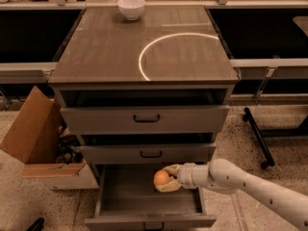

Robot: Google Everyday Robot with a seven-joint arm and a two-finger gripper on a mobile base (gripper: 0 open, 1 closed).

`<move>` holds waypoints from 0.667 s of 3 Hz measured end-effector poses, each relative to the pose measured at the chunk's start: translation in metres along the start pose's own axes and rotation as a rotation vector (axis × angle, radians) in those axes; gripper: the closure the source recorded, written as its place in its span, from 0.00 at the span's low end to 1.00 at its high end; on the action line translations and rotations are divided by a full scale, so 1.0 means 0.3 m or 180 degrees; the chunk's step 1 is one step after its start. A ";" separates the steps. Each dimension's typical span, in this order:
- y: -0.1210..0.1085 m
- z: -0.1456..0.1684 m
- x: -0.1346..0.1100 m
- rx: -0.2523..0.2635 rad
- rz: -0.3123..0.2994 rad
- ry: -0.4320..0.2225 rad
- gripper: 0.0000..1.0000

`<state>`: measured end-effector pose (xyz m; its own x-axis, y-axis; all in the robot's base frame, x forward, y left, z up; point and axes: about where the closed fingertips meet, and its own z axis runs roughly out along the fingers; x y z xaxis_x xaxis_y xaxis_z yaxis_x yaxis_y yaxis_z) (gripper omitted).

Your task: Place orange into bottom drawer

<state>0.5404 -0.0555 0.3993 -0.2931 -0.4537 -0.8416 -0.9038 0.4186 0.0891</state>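
There are three grey drawers (144,119), one being the open bottom drawer (134,198), one orange (161,177) gripped by the one hand (165,179) above that drawer's inside, one white bowl (131,7) on the one bench (106,52) and one cardboard box (33,134)

You have one camera, set high in front of the cabinet (144,57) and tilted down toward its drawer fronts at middling range. The cabinet fills the frame from 12 o'clock down, and the open bottom drawer (130,198) lies at 6. The gripper (165,179), reaching in from 4 o'clock, sits over that drawer, clasping the orange (160,177).
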 end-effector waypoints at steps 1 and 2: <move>-0.038 0.054 0.104 -0.0031 0.0101 -0.0003 1.00; -0.077 0.110 0.221 -0.0044 0.0275 0.0043 1.00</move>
<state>0.5522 -0.0694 0.3238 -0.3744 -0.4269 -0.8232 -0.8791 0.4458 0.1686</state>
